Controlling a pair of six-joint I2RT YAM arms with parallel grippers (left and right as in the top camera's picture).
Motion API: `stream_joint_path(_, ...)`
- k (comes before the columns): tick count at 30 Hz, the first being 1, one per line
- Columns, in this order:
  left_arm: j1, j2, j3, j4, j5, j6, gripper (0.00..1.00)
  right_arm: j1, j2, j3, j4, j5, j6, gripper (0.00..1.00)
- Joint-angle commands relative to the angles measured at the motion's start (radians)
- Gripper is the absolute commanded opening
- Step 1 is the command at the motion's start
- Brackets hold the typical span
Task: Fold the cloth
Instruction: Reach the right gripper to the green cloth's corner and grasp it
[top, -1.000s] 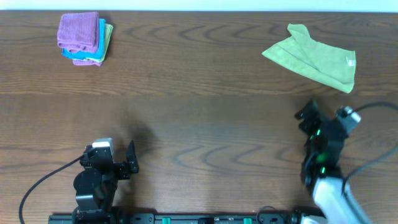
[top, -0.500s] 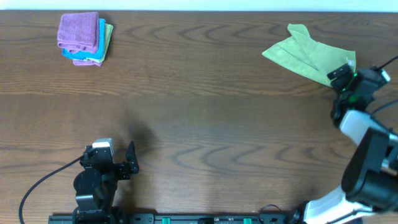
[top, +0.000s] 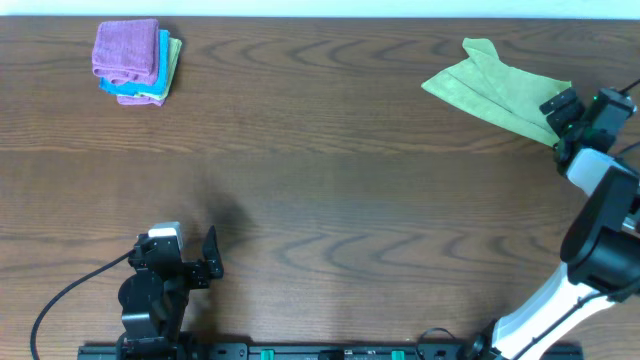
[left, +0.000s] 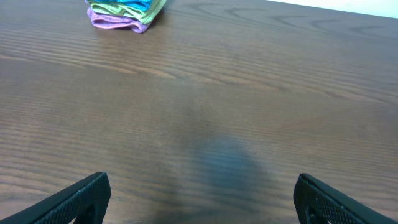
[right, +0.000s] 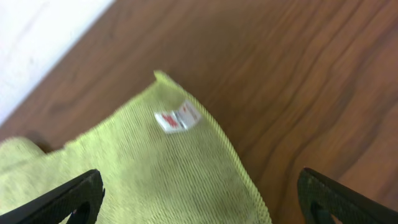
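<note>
While right tool (right: 199, 190) hangs spread over green cloth (right: 143, 171), white tag (right: 178, 117), red print unreadable, left tool (left: 202, 193) spread.

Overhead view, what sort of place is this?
Likely a robotics lab bench: a wood-grain table, a left arm and right arm mounted at its edge, a loose green cloth and a stack of folded cloths.

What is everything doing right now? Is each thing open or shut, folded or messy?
Green cloth: unfolded, lying rumpled on the table, tag facing up.
Pile of cloths: folded and stacked, purple one on top.
Left hand: open, holding nothing, low over bare wood.
Right hand: open, over the green cloth's tagged corner, gripping nothing.
</note>
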Motion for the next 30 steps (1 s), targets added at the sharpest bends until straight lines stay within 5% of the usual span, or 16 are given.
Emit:
stream_joint_path(1,0.003,-0.006,-0.016,-0.001,-0.011,0.011,0.95,-0.011,0.032,0.016,-0.005,-0.060,-0.039,0.99)
stream_joint_path(7,0.003,-0.006,-0.016,-0.001,-0.011,0.011,0.95,-0.012,0.052,0.016,-0.008,-0.059,-0.063,0.98)
stream_joint_path(10,0.003,-0.006,-0.016,-0.001,-0.011,0.011,0.96,-0.013,0.058,0.016,-0.009,-0.056,-0.063,0.88)
stream_joint_path(12,0.003,-0.006,-0.016,-0.001,-0.011,0.011,0.95,-0.013,0.060,0.016,-0.014,-0.056,-0.062,0.69)
stream_joint_path(13,0.003,-0.006,-0.016,-0.001,-0.011,0.011,0.95,-0.013,0.060,0.016,-0.015,-0.056,-0.063,0.39)
stream_joint_path(16,0.003,-0.006,-0.016,-0.001,-0.011,0.011,0.95,-0.012,0.060,0.016,-0.015,-0.060,-0.062,0.01)
stream_joint_path(30,0.003,-0.006,-0.016,-0.001,-0.011,0.011,0.95,0.060,-0.111,0.049,0.079,-0.718,-0.062,0.01)
